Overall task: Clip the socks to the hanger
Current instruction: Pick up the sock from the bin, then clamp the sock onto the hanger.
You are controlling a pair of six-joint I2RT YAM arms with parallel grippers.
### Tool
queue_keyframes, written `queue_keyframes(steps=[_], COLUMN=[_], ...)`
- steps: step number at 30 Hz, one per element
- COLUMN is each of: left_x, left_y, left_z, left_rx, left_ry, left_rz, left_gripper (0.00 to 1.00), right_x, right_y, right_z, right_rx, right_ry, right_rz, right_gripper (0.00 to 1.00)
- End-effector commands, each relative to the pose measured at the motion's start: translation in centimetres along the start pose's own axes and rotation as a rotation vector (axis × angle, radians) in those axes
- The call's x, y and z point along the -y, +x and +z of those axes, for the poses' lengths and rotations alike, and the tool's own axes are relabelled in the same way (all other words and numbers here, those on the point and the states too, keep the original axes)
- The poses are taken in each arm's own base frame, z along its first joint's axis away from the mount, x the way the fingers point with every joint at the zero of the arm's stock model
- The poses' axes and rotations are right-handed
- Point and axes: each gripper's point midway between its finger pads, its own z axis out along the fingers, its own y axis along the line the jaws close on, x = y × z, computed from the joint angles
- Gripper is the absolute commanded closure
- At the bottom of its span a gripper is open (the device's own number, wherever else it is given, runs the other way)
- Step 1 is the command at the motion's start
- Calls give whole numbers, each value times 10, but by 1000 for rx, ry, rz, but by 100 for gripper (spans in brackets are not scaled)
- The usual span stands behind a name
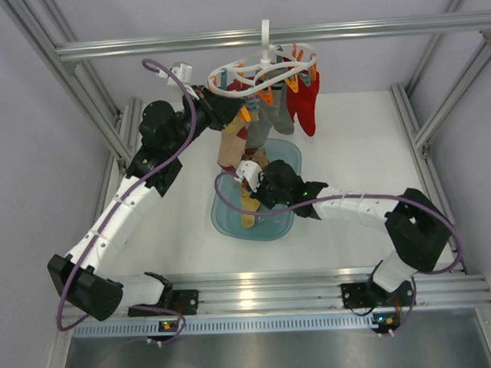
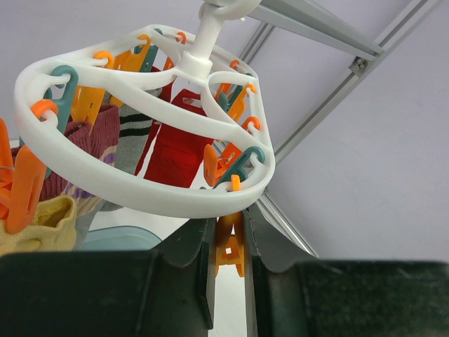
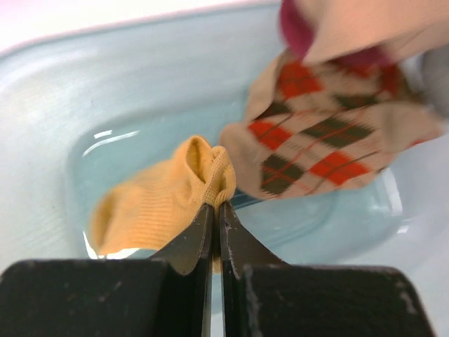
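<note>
The white round hanger (image 1: 262, 70) hangs by its hook from the top bar. Several socks are clipped under it, among them a red one (image 1: 306, 109) and a beige one (image 1: 232, 148). In the left wrist view my left gripper (image 2: 230, 233) is shut on an orange clip (image 2: 231, 249) just below the hanger ring (image 2: 140, 193). My right gripper (image 3: 216, 207) is down in the blue tray (image 3: 140, 84), shut on the cuff of a mustard yellow sock (image 3: 154, 200). An argyle sock (image 3: 323, 137) lies right beside it.
The translucent blue tray (image 1: 231, 225) sits mid-table under the hanger. An aluminium frame bar (image 1: 144, 46) crosses the back, with frame posts (image 1: 73, 85) slanting down both sides. The right arm (image 1: 359, 206) stretches low across the table.
</note>
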Motion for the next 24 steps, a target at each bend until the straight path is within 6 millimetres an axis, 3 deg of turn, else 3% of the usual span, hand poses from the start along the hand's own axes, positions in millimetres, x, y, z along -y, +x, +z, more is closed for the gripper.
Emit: queue_keyframes(steps=[1, 9, 13, 17, 24], left_x=[-14, -6, -2, 4, 13], left_y=[17, 12, 15, 23, 35], left_z=[-1, -3, -4, -4, -3], left_rx=[-46, -47, -64, -97, -147], left_ry=[-29, 7, 32, 72, 139], left_rz=[-1, -9, -27, -54, -97], left_gripper=[100, 100, 100, 100, 100], right_x=[31, 59, 66, 67, 66], right_y=[-68, -131, -151, -170, -194], right_z=[-44, -127, -154, -171, -179], right_rx=[239, 529, 615, 658, 723], right_ry=[76, 107, 124, 123, 104], right_rz=[-91, -30, -82, -146, -186], right_gripper=[100, 100, 100, 100, 100])
